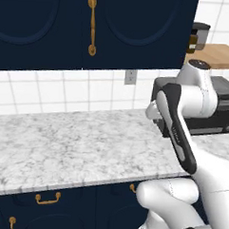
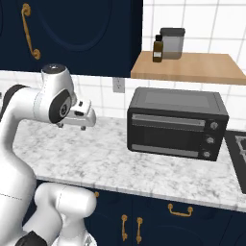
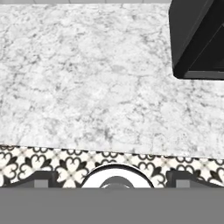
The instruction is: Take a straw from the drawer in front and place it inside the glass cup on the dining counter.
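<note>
Marble tabletop [image 1: 77,143] ran along a tiled kitchen wall. Beneath its front edge sat the navy drawer [image 1: 50,201] with a curved brass handle [image 1: 48,198], shut. Above the marble, the fingers [image 3: 113,178] hung spread wide and empty, dark tips far apart. A black toaster oven [image 2: 177,123] stood nearby under a wooden shelf [image 2: 187,67].
</note>
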